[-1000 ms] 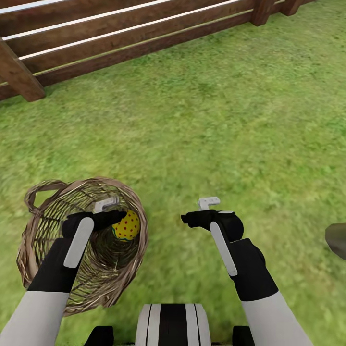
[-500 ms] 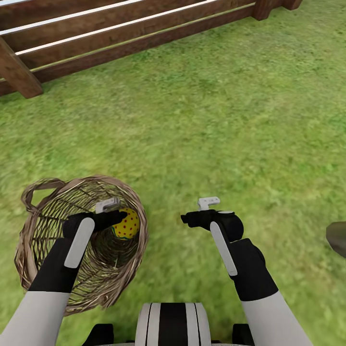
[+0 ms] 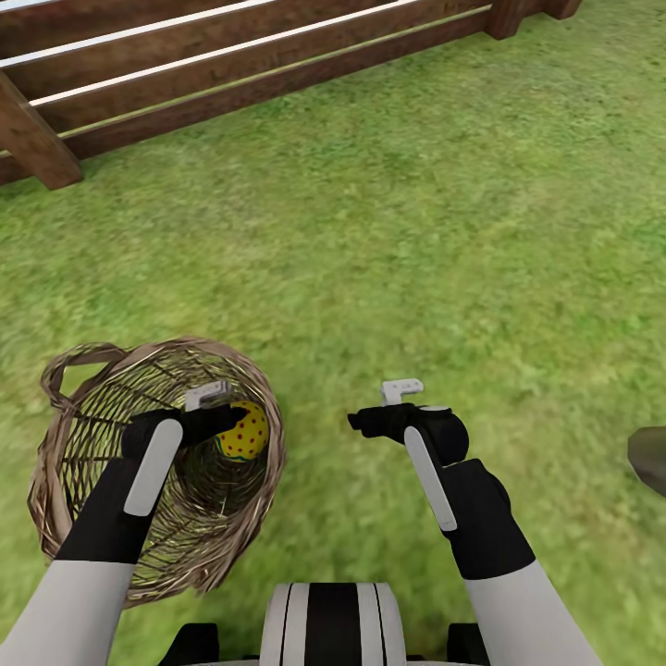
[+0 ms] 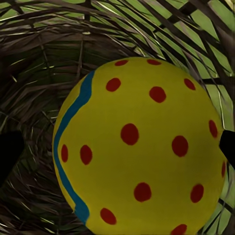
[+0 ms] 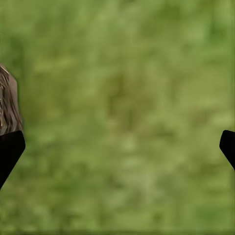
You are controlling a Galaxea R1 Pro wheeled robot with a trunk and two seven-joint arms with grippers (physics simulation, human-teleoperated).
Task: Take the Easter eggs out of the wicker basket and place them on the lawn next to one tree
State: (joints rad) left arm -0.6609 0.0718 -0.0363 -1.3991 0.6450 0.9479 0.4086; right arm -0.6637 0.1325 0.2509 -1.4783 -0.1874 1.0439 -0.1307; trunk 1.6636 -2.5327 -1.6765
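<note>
The lawn (image 3: 435, 231) takes up most of the head view, mottled green and flat, with a brown slatted wooden fence (image 3: 185, 74) running along its far edge. At the right edge of that view sits a grey-brown lump (image 3: 649, 458), cut off by the frame and too partial to name.

The wicker basket (image 3: 69, 462) stands upright on the grass at the lower left, its open mouth facing up and its handle loop at the far left. The left arm reaches into that mouth, and the left tool (image 3: 220, 421) sits just inside the rim.

One Easter egg (image 3: 244, 433) — yellow with red dots — lies inside the basket right at the tool's tip. In the left wrist view the egg (image 4: 139, 147) looms close between the two dark fingertips (image 4: 9, 152), a blue band curving down one side, woven basket wall behind it. The tips stand spread at either side of the egg; whether they touch it cannot be told.

The right tool (image 3: 370, 423) hangs over bare grass, well apart from the basket — its fingertips (image 5: 10, 149) are spread wide with nothing between them.
</note>
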